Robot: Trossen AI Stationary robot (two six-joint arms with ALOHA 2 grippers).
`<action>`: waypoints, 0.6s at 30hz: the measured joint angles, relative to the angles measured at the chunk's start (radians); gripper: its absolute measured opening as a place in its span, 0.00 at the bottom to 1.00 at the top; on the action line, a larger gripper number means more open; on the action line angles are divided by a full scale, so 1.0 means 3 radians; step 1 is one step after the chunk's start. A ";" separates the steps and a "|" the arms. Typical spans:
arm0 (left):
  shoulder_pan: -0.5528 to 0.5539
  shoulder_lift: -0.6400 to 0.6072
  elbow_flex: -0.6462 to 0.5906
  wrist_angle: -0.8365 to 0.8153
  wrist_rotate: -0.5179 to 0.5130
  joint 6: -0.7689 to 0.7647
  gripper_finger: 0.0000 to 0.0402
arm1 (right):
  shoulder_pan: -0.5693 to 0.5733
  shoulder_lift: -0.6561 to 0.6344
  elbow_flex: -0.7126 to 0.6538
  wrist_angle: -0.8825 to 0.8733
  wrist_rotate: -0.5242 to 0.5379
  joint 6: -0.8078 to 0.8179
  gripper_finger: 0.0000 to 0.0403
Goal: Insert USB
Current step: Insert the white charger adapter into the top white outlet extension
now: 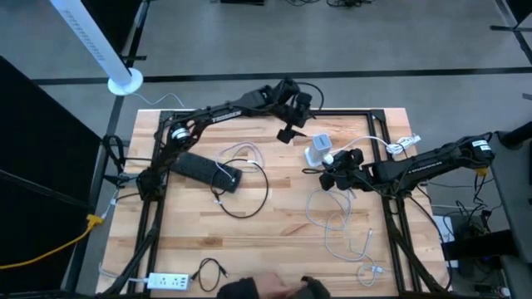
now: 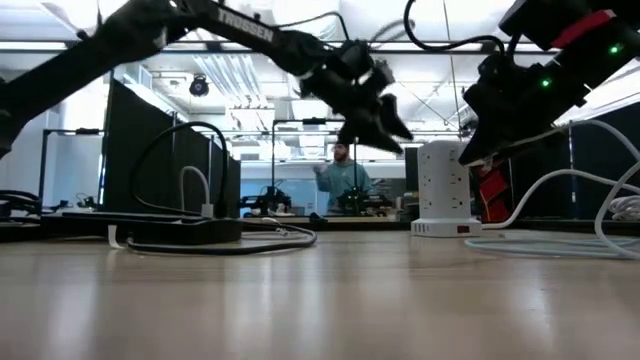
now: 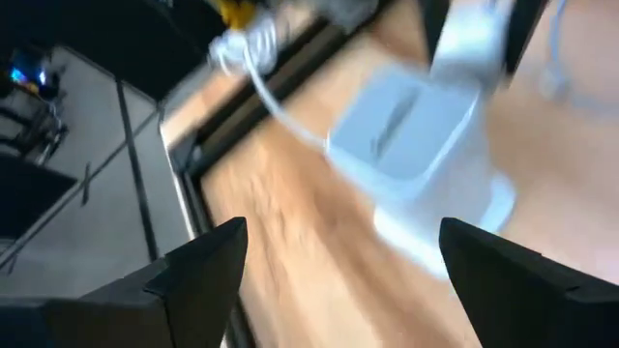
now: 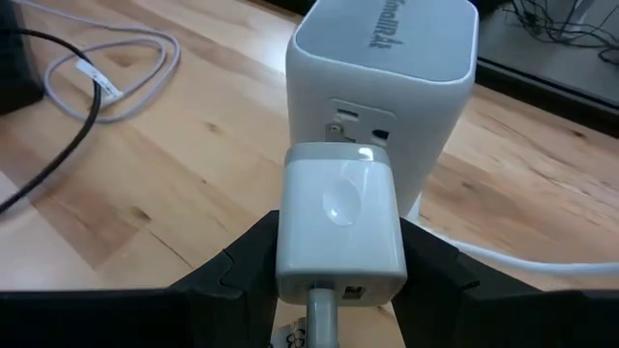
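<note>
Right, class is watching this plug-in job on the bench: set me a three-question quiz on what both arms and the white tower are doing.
1. True or false: the right gripper is shut on a white charger block.
2. Which way does the charger block face? A) toward the white power tower B) toward the black power strip C) toward the table's front edge.
3. Fill in: the left gripper moves beside the power tower with its fingers ____.

Key
1. True; a cable leaves the block's rear.
2. A; it is lined up with the sockets on the tower's side.
3. Open, holding nothing.
</note>
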 joint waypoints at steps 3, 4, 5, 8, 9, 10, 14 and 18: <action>0.0046 0.0180 0.0095 -0.0024 -0.0050 0.0049 0.78 | 0.0000 0.0000 0.0022 -0.0015 -0.0003 0.0060 0.35; 0.0052 0.0234 0.0116 -0.0029 -0.0051 0.0030 0.78 | 0.0000 0.0004 0.0026 -0.0031 -0.0005 0.0087 0.35; 0.0058 0.0283 0.0132 -0.0040 -0.0052 -0.0002 0.78 | 0.0000 0.0007 0.0028 -0.0071 -0.0010 0.0128 0.35; 0.0035 0.0404 0.0190 -0.0146 -0.0053 -0.0098 0.78 | 0.0007 0.0009 0.0030 -0.0280 -0.0082 0.0334 0.35; 0.0008 0.0420 0.0193 -0.0167 -0.0048 -0.0120 0.78 | 0.0015 0.0009 0.0030 -0.0321 -0.0101 0.0376 0.35; -0.0023 0.0434 0.0192 -0.0185 -0.0037 -0.0129 0.78 | 0.0022 0.0009 0.0030 -0.0350 -0.0103 0.0404 0.35; -0.0144 0.0452 0.0128 -0.0195 0.0016 -0.0135 0.78 | 0.0020 0.0022 0.0030 -0.0350 -0.0103 0.0380 0.35; -0.0246 0.0454 0.0102 -0.0124 0.0034 -0.0165 0.78 | 0.0020 0.0096 0.0027 -0.0344 -0.0128 0.0343 0.35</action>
